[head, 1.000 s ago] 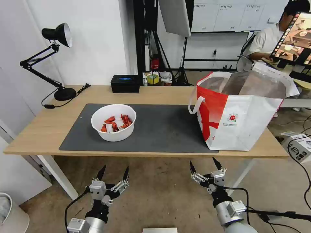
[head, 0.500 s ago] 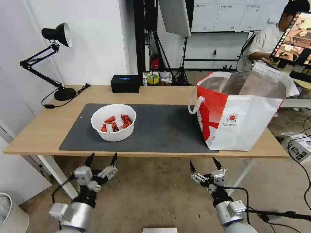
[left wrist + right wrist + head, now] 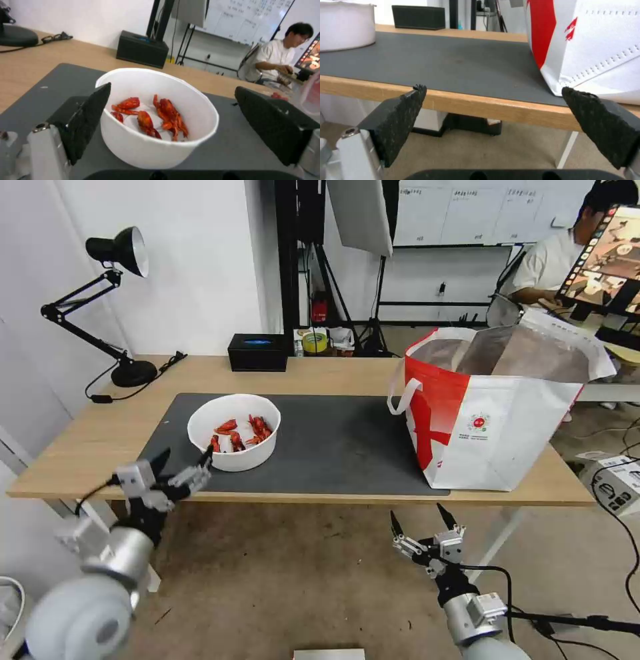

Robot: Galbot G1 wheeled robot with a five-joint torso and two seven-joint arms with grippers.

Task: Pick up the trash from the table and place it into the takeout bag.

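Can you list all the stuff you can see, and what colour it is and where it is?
Table: one, light wood, in front of the robot.
Mat: one, dark grey, on the table.
Bowl: one, white, on the mat's left part, red shells inside.
Bag: one, white and red, open, on the table's right end.
Lamp: one, black, table's far left corner.
Box: one, black, table's far edge.
Tape roll: one, yellow, behind the table.
Left hand: open, at the table's near edge, just beside the bowl.
Right hand: open, low in front of the table, below the bag.
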